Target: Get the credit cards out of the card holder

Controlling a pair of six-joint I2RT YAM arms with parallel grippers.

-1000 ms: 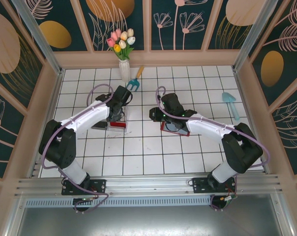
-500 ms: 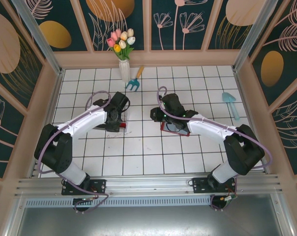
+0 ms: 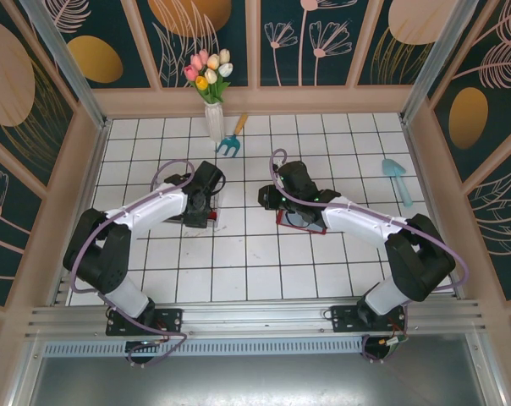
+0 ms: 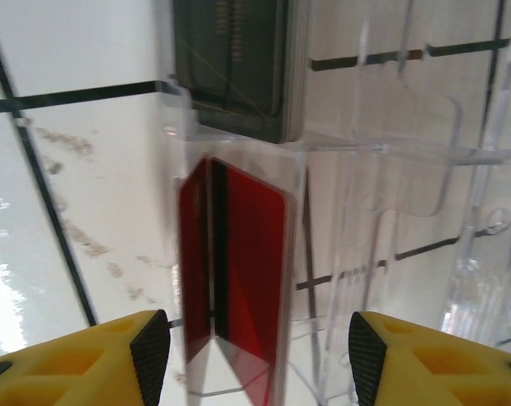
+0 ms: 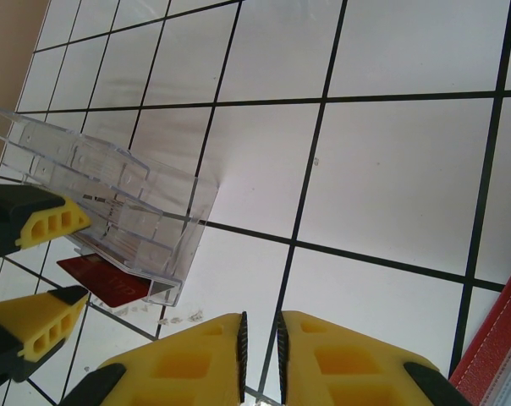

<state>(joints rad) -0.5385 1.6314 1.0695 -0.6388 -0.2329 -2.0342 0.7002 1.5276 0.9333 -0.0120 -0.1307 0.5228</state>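
Left: left tool (image 4: 257, 347) spread wide, straddling a red card (image 4: 239, 271) lodged in the clear tray (image 4: 382, 144), next to a dark card (image 4: 234, 59); apparently the drop-off place for extracted cards.

Centre: bare tabletop (image 5: 391, 169) between tray and holder.

Right: right tool (image 5: 260, 330) pinched nearly closed on nothing, hovering just beside the red card holder (image 5: 492, 355), lying flat under that arm with grey-blue inside showing; probably just waiting there.

White tubular links, black joint housings on left arm (image 3: 152, 206) and right arm (image 3: 357, 216); purple cable looped along each. Yellow fingers, hollow cut-outs, black pads, perhaps rubber, on left gripper (image 4: 257, 351) and right gripper (image 5: 260, 347).
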